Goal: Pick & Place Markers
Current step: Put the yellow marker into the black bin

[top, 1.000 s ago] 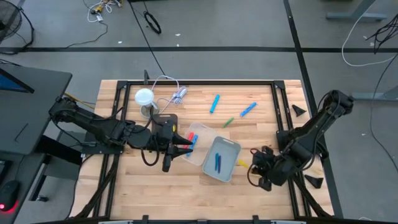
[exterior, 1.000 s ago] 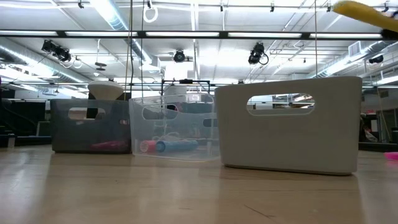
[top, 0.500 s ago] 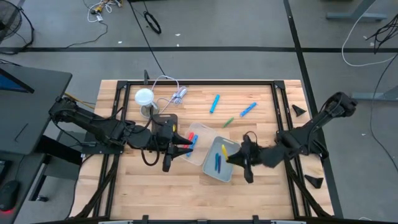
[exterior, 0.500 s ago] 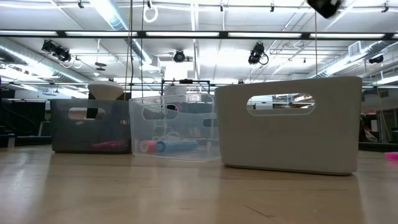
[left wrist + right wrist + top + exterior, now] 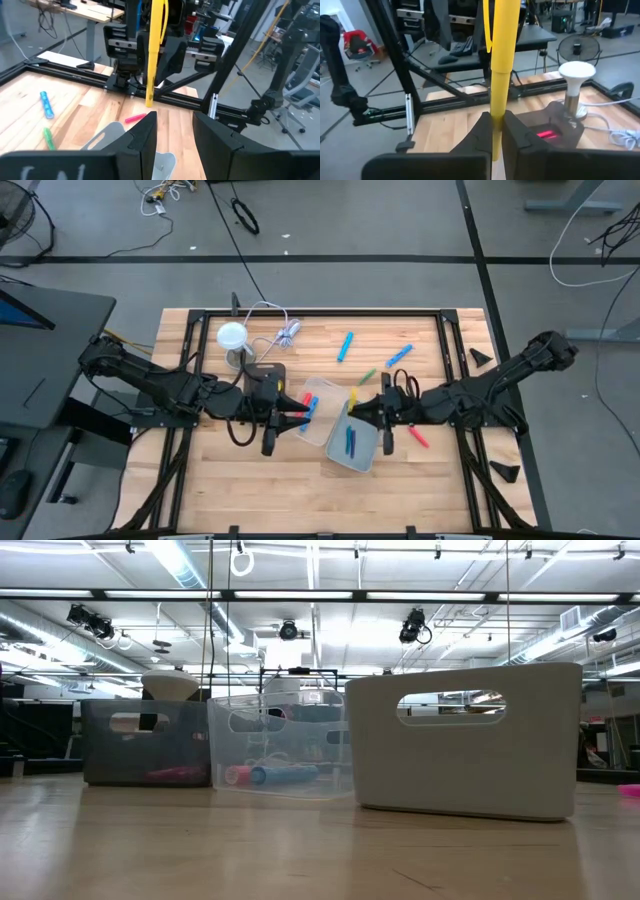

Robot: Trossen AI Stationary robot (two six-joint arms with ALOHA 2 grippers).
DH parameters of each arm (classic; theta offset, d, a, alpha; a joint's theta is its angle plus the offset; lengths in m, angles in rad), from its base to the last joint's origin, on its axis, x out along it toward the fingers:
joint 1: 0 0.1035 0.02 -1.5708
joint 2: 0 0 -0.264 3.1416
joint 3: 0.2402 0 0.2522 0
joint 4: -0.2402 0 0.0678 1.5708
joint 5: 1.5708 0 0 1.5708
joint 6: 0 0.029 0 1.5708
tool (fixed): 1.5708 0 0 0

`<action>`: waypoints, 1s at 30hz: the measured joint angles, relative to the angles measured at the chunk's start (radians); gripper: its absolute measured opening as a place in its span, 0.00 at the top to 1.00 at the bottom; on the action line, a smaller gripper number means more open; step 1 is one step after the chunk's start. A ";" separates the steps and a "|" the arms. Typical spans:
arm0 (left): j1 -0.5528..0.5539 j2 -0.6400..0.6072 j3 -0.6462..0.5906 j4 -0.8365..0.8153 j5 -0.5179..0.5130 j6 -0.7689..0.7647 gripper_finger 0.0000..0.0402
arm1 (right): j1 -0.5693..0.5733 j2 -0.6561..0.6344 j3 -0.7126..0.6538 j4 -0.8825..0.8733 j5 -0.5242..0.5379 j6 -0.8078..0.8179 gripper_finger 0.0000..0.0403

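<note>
- Markers lie in several spots: a yellow marker point(image 5: 499, 65) is clamped between the fingers of the right end effector point(image 5: 357, 406), which sits at the centre of the high view over the upper left edge of the white bin point(image 5: 371, 416).
- Two blue markers point(image 5: 349, 443) rest inside that white bin.
- A red and a blue marker point(image 5: 311, 404) lie in the clear bin point(image 5: 322, 387), just left of the white one.
- On the bare counter point(image 5: 300, 480), toward the upper middle of the high view, lie a blue marker point(image 5: 345, 346), another blue one point(image 5: 399, 356) and a green marker point(image 5: 367, 376); a pink marker point(image 5: 417, 436) lies right of the white bin.
- The left end effector point(image 5: 296, 412) rests at the clear bin's left edge, fingers apart and holding nothing.
- A white lamp point(image 5: 232, 337) stands at the counter's upper left.
</note>
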 joint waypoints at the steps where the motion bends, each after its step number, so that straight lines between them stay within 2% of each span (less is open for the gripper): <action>1: 0.000 0.000 0.000 0.002 -0.008 0.000 0.68 | -0.009 0.001 0.003 0.000 -0.007 -0.005 0.98; 10: 0.020 0.000 0.000 0.075 -0.035 0.067 0.68 | -0.077 0.140 0.263 -0.167 -0.079 -0.088 0.98; 14: 0.045 0.000 0.000 0.106 -0.019 0.069 0.68 | -0.110 0.191 0.345 -0.196 -0.155 -0.126 0.98; 18: 0.069 0.000 0.000 0.107 0.008 0.087 0.68 | -0.135 0.216 0.372 -0.208 -0.219 -0.140 0.98; 24: 0.085 0.000 0.000 0.117 0.094 0.124 0.68 | -0.155 0.232 0.381 -0.161 -0.238 -0.138 0.98; 30: 0.084 -0.002 0.001 0.129 0.046 0.142 0.68 | -0.156 0.257 0.381 -0.074 -0.246 -0.136 0.98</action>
